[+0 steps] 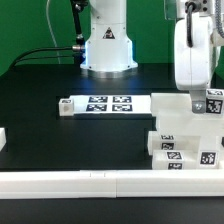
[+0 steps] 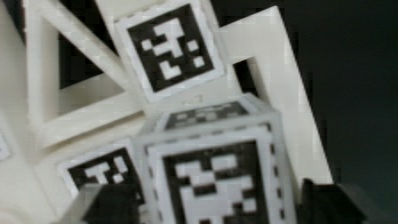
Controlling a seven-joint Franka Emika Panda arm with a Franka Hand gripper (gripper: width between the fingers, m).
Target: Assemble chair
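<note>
The chair's white tagged parts are gathered at the exterior view's right: a stepped stack of slabs (image 1: 178,122) with tagged blocks (image 1: 172,153) along its front. My gripper (image 1: 206,92) hangs over that stack, around a tagged white block (image 1: 214,103). In the wrist view the block (image 2: 214,165) stands between my dark fingers (image 2: 107,205). My gripper (image 2: 214,208) is closed on the block. Behind the block lies a white frame part (image 2: 169,45) with triangular cut-outs and a tag.
The marker board (image 1: 105,104) lies mid-table, with the robot base (image 1: 108,45) behind it. A long plain white rail (image 1: 100,182) runs along the front edge. A small white piece (image 1: 3,138) sits at the exterior view's left edge.
</note>
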